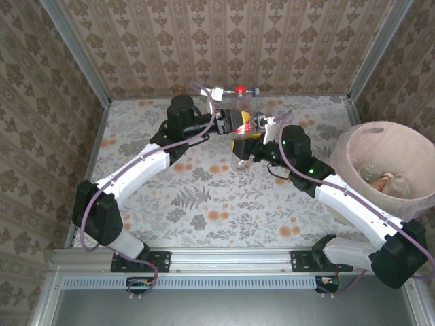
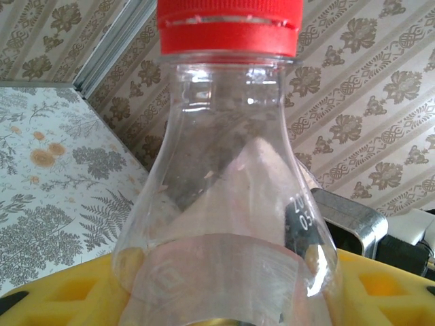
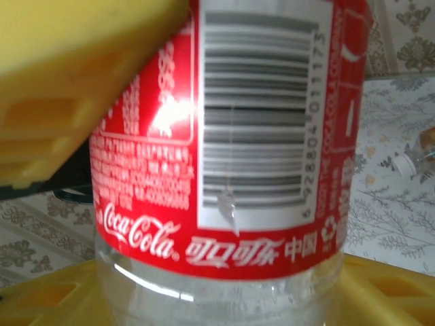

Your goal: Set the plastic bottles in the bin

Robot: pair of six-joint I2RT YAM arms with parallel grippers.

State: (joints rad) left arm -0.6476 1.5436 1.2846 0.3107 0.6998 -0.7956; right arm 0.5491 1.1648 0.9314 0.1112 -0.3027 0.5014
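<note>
Partway: a few bottles (image 1: 387, 180) lie in the right-hand bin (image 1: 348, 163), left gripper (image 2: 224, 302) pinches a red-capped bottle (image 2: 228, 176), right gripper (image 3: 217, 292) hold unclear, another bottle (image 3: 418, 153) awaits.

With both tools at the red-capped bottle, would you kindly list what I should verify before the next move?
1. Grip of the left tool on the red-capped bottle: ok, clamped between its yellow fingers.
2. Grip of the right tool on that bottle: cannot tell; it flanks the part below the red label, but firm contact is unclear.
3. The red cap on: ok.
4. The bin upright, mouth open: ok, with bottles inside.
5. Bin beside the right arm: ok, so that arm likely carries.
6. The table cleared: not ok, a loose bottle lies on it.
</note>
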